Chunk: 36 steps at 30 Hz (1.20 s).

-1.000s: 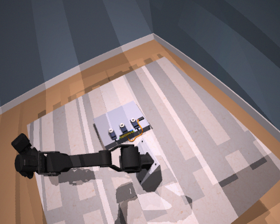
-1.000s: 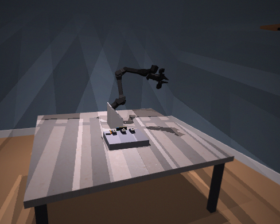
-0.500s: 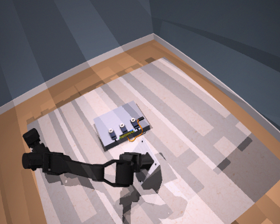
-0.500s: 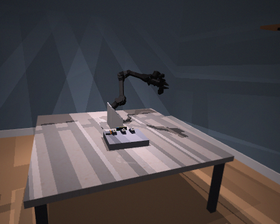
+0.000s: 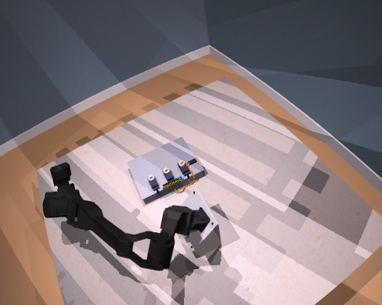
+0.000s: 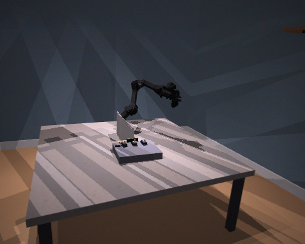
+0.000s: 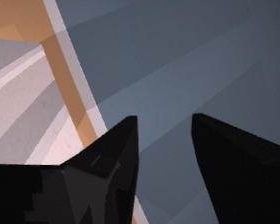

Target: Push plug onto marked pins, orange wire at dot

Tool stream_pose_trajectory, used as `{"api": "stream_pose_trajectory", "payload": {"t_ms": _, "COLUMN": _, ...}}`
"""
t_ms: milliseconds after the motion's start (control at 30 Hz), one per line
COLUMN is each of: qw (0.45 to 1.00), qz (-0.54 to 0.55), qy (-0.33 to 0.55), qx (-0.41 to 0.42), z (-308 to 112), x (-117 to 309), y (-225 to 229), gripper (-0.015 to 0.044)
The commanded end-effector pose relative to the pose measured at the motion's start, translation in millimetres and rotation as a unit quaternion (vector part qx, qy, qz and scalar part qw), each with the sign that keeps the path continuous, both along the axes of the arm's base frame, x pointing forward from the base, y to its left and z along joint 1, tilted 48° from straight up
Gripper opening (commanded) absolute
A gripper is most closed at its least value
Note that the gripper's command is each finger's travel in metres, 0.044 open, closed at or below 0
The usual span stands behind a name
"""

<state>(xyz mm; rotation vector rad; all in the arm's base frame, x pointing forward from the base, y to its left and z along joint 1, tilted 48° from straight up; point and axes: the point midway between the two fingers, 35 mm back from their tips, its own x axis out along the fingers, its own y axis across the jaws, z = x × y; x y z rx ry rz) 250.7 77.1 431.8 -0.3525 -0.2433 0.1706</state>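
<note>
The grey holder (image 5: pixel 144 161) (image 6: pixel 140 158) lies on the table and bears three small dark servos with white tops. The right servo (image 5: pixel 182 167) in the top view has an orange lead (image 5: pixel 193 177) that loops off the holder's edge and curls back toward the pin row (image 5: pixel 173 183). The plug is too small to make out; it appears to be near the pins. Blue and green specks show by the row; the dot cannot be told. My gripper (image 7: pixel 164 124) (image 6: pixel 179 97) is partly open with nothing between its fingertips. It hangs high above the table, well away from the holder.
A thin pale upright panel (image 5: pixel 200 209) (image 6: pixel 124 126) stands between the arm's base and the holder. The arm (image 5: pixel 105 231) (image 6: pixel 134 98) reaches out to one side of the holder. The table (image 6: pixel 84 184) carries striped shadows; a wall fills most of the wrist view.
</note>
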Motion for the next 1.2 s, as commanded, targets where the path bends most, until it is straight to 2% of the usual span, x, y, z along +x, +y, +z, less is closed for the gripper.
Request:
{"api": "stream_pose_trajectory", "payload": {"t_ms": 0, "qw": 0.999, "qz": -0.011, "qy": 0.018, "qx": 0.028, "z": -17, "x": 15, "y": -9, "gripper": 0.0115}}
{"api": "stream_pose_trajectory", "payload": {"t_ms": 700, "qw": 0.977, "qz": -0.078, "qy": 0.094, "qx": 0.177, "z": -105, "x": 65, "y": -77, "gripper": 0.0115}}
{"api": "stream_pose_trajectory", "payload": {"t_ms": 1167, "qw": 0.932, "qz": -0.085, "qy": 0.251, "qx": 0.247, "z": -169, "x": 113, "y": -88, "gripper": 0.0115}}
